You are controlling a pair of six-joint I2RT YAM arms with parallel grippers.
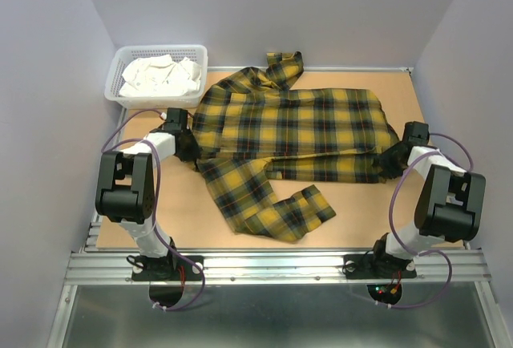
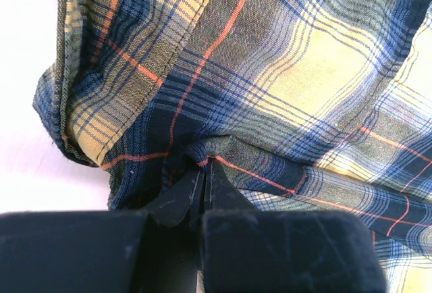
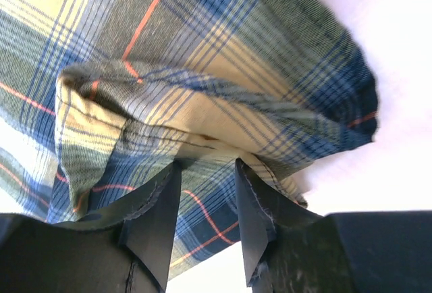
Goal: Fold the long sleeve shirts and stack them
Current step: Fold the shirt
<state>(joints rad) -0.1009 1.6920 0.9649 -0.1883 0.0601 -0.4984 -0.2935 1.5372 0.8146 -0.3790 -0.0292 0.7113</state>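
The left end effector [image 2: 204, 175] is clamped on the shirt [image 1: 288, 127]; the right end effector [image 3: 208, 171] straddles its edge, jaws apart. Close it on both layers before lifting evenly.

Left arm [image 1: 128, 184]: the elbow is raised at 11 o'clock from the base, and the forearm is directed toward 2 o'clock. Left gripper [image 2: 204, 171]: the jaws are pressed together, and a fold of the shirt [image 2: 283, 70] is pinched at the tips.

Right arm [image 1: 447, 197]: the elbow is raised at 1 o'clock from the base, and the forearm is directed toward 10 o'clock. Right gripper [image 3: 208, 168]: the jaws are set apart, and cloth is seen in the gap.
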